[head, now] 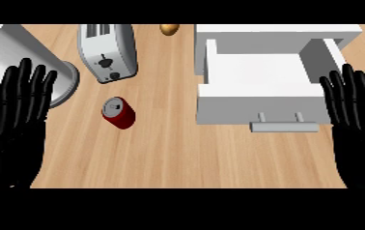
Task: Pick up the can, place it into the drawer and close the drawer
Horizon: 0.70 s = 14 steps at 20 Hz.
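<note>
- My left hand point(25, 96) shows at the left edge of the view, fingers straight and spread upward, holding nothing; it is resting there, not reaching.
- My right hand point(348, 98) shows at the right edge in the same way, fingers straight and empty, just beside the drawer's right wall.
- The small red metal can with a silver top point(119, 112) stands on the light wooden desk point(185, 161), left of centre, near the toaster and well apart from both hands; nothing touches it, so the pick-up is not yet begun.
- The white box-shaped drawer with a grey bar handle point(253, 79) sits pulled out on the right, its inside bare and facing up, so I judge it ready to take the can from above.
- A silver two-slot toaster point(107, 51) lies far left, a rounded grey metal vessel point(39, 60) at the far left edge, and a small brownish-yellow object point(168, 29) at the far side; I should steer clear of these.
</note>
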Each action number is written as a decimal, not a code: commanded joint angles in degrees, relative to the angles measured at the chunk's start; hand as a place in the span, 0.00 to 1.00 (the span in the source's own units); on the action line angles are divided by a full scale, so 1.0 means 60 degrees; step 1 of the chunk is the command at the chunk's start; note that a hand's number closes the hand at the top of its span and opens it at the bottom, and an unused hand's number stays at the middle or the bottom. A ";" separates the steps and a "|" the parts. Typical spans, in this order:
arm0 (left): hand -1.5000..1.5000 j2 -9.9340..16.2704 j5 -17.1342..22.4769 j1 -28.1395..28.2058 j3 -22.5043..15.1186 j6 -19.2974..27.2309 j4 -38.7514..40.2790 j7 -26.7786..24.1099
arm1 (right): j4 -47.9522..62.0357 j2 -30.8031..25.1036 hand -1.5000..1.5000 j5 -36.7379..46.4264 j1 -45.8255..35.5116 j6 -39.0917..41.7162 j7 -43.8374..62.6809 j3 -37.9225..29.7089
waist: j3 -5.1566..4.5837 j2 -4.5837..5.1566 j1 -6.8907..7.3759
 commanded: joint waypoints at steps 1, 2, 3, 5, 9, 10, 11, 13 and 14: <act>0.00 -0.0344 -0.0648 -0.0034 -0.0326 0.0294 -0.0049 0.0113 | 0.0225 0.0120 0.00 -0.0039 0.0026 0.0078 -0.0348 -0.0061 | -0.0056 0.0019 0.0002; 0.00 -0.0189 -0.0302 0.0189 0.0156 0.0202 -0.0045 -0.0014 | 0.0415 -0.0269 0.00 -0.0612 -0.0651 0.0194 0.0023 -0.0813 | -0.0057 0.0021 0.0021; 0.00 -0.0303 -0.0566 0.0233 0.0087 0.0295 0.0296 -0.0349 | 0.0452 -0.0045 0.00 -0.0325 -0.0650 0.0102 -0.0233 -0.0408 | -0.0057 0.0022 0.0018; 0.00 -0.0415 -0.0741 0.0699 0.0091 0.0674 -0.0675 0.0245 | 0.0581 -0.0190 0.00 -0.0633 -0.0684 0.0281 -0.0583 -0.0759 | -0.0054 0.0016 0.0042; 0.00 -0.0911 -0.0791 0.1119 0.0782 0.1879 0.0309 0.2657 | 0.0781 0.0070 0.00 -0.0276 0.0349 -0.0447 0.1060 -0.0844 | -0.0039 0.0032 0.0016; 0.00 -0.1047 -0.1297 0.0745 0.0433 0.2167 0.0318 0.2980 | 0.0597 0.0171 0.00 -0.0013 -0.0037 -0.0681 0.1712 -0.0506 | -0.0050 0.0031 -0.0005; 0.00 -0.1066 -0.1392 0.0792 0.0319 0.2240 0.0001 0.3487 | 0.0171 -0.0073 0.00 -0.0142 -0.0034 -0.0549 0.2130 -0.0614 | -0.0052 0.0008 -0.0017; 0.00 -0.0836 -0.1284 0.0424 0.0647 0.2344 -0.0413 0.4207 | 0.0181 0.0087 0.00 -0.0084 0.0551 -0.0496 0.1701 -0.0562 | -0.0052 0.0012 -0.0018; 0.00 -0.0539 -0.0404 0.0673 0.1349 0.1763 0.0340 0.3257 | 0.0547 0.0000 0.00 -0.0028 -0.0553 -0.0776 0.2152 -0.0713 | -0.0061 0.0026 0.0040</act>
